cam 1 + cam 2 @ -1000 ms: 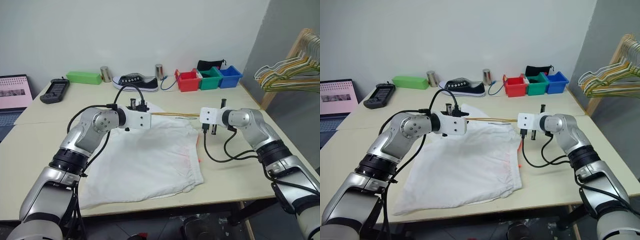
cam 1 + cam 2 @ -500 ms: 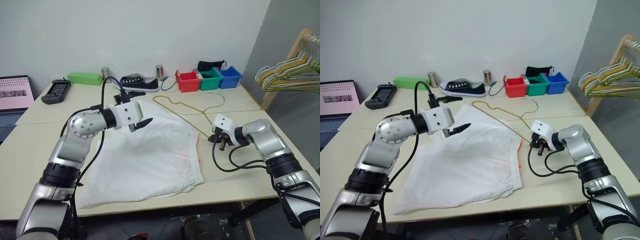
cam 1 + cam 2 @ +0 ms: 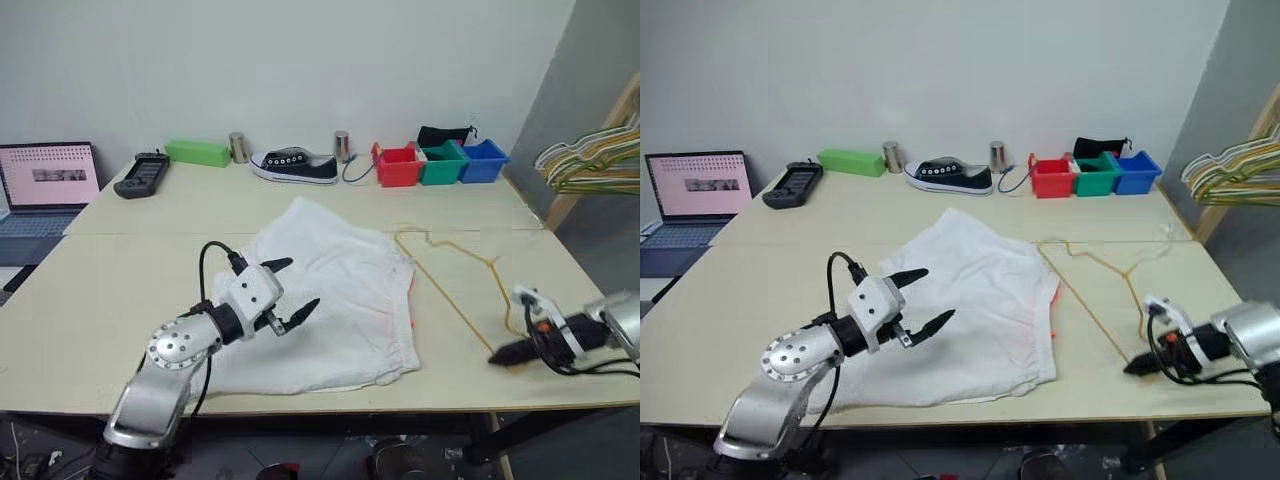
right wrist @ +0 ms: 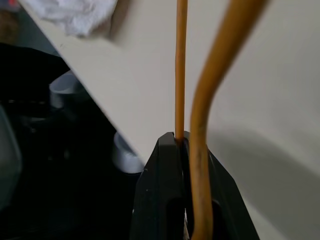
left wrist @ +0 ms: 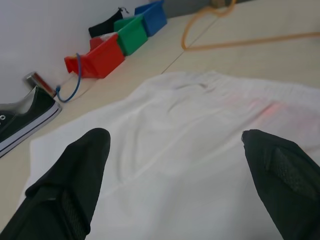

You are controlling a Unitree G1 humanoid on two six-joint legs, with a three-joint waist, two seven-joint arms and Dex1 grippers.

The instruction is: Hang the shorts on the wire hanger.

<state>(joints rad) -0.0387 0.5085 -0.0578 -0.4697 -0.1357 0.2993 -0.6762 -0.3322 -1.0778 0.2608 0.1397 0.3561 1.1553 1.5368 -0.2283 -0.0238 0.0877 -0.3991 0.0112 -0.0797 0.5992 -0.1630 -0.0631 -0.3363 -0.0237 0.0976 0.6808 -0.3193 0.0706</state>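
The white shorts lie spread flat in the middle of the table, with an orange-red trim along their right edge. My left gripper hovers open over their front left part, with nothing between its black fingers. The golden wire hanger lies on the bare table right of the shorts and apart from them, its hook toward the back. My right gripper is near the table's front right edge, shut on the hanger's near corner; in the right wrist view the wire runs out from between the closed fingers.
Along the back edge stand a black sneaker, two metal cans, a green box, and red, green and blue bins. A controller and a laptop sit at the back left. A bunch of hangers hangs beyond the table's right side.
The left gripper opened, let go of the hanger and drew back over the shorts. The right gripper pulled the hanger right and toward the front edge. The camera view has also shifted.
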